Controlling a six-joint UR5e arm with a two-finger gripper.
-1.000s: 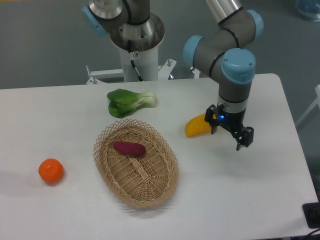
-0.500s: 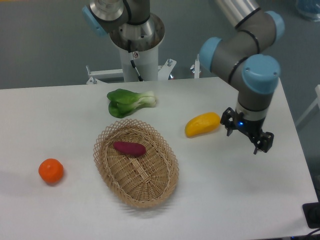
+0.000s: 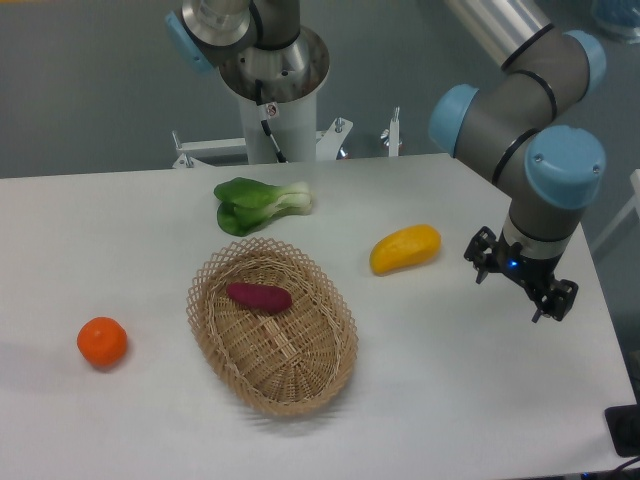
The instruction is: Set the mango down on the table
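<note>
The yellow-orange mango (image 3: 404,248) lies on the white table (image 3: 120,230), to the right of the wicker basket. My gripper (image 3: 520,287) is open and empty, off to the mango's right near the table's right side, well apart from the fruit.
A wicker basket (image 3: 272,325) holds a purple sweet potato (image 3: 259,297). A green bok choy (image 3: 258,204) lies behind the basket. A round orange fruit (image 3: 102,341) sits at the left. The robot base (image 3: 268,75) stands at the back.
My gripper has moved to the right, away from the mango, which stays lying on the table where it was.
</note>
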